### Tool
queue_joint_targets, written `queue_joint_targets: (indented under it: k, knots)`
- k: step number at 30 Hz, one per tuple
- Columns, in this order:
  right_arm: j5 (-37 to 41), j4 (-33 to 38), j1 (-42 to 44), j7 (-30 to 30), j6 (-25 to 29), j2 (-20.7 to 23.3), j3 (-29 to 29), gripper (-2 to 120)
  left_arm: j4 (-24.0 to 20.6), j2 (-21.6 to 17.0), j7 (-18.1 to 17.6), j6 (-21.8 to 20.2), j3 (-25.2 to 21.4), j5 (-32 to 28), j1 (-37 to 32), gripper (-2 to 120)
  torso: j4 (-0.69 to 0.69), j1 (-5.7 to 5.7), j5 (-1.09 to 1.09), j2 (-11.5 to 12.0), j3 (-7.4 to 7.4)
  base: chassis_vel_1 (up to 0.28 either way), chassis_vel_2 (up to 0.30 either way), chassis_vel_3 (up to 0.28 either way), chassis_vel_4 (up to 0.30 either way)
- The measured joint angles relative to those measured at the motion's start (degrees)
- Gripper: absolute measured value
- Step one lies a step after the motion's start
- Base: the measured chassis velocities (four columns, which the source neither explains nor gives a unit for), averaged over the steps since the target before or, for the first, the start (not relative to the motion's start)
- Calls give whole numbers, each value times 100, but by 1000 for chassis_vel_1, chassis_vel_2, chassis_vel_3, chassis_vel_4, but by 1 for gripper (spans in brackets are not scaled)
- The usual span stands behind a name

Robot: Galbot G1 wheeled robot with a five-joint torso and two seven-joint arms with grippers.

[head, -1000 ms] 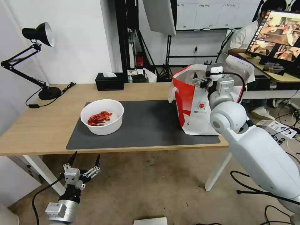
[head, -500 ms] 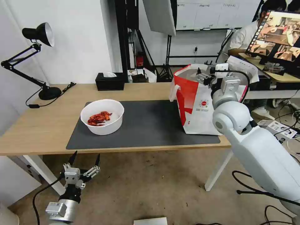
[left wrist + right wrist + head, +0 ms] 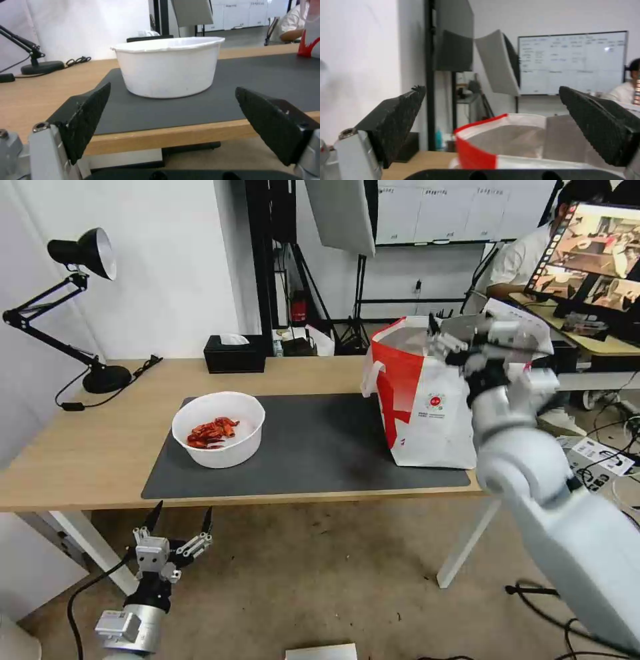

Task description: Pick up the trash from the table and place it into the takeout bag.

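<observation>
Standing far left: black desk lamp [image 3: 80, 253] on the long light-wood table [image 3: 80, 447], its round base near the left end.
Left gripper [image 3: 180, 523]: parked low, below the table's near edge, black fingers [image 3: 86, 117] spread wide and empty, pointed at the bowl.
Bowl: white round bowl of red shells [image 3: 218, 429] on the left part of the large dark grey rectangular mat [image 3: 320, 447].
Tissue box: black tissue box [image 3: 234, 353] at the far edge, behind the bowl.
Takeout bag: large boxy white-and-red insulated bag with silver foil lining [image 3: 420, 407], upright at the mat's right end, mouth open.
Right gripper [image 3: 445, 342]: raised over the bag's open mouth, fingers [image 3: 400, 117] parted, holding nothing.
</observation>
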State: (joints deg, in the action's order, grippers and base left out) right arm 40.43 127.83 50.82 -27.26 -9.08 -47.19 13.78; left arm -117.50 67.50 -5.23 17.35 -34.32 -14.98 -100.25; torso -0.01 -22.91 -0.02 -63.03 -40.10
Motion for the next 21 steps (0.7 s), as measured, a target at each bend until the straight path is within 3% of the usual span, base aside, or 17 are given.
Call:
queue_joint_targets:
  k: [13,21]
  knots:
    - [-208,673,1464,461,378,-12,676,100,1,44,3,35,21,-20,20,100,2,0,1,0,0,0,0,0,0]
    - [-983,762,3087,1048,1153,-723,1050,100,-27,81,6,49,24,-18,-3,100,0,0,2,0,0,0,0,0,0]
